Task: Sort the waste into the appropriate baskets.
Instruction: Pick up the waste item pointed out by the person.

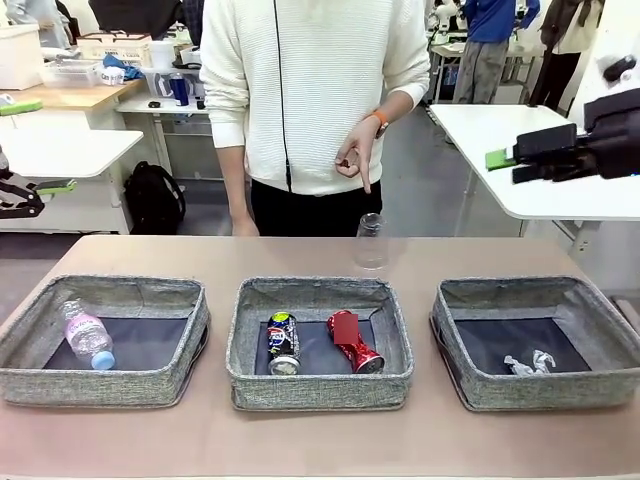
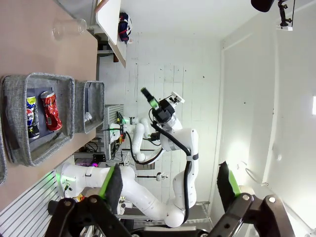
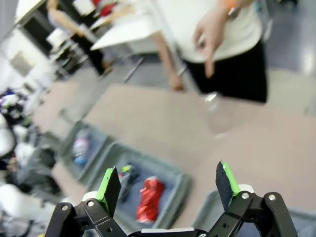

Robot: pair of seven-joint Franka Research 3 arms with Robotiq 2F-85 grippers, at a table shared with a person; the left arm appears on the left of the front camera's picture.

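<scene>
Standing upside down behind the middle basket (image 1: pixel 320 385), clear plastic cup (image 1: pixel 370 241); both claws wide, empty.

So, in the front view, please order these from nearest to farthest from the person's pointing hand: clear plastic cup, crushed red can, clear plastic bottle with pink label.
1. Clear plastic cup, just below the pointing hand.
2. Crushed red can, middle basket.
3. Clear plastic bottle with pink label, left basket.

Right gripper (image 1: pixel 507 162) raised, jaws apart; left gripper (image 2: pixel 170 185) likewise (both empty).
</scene>
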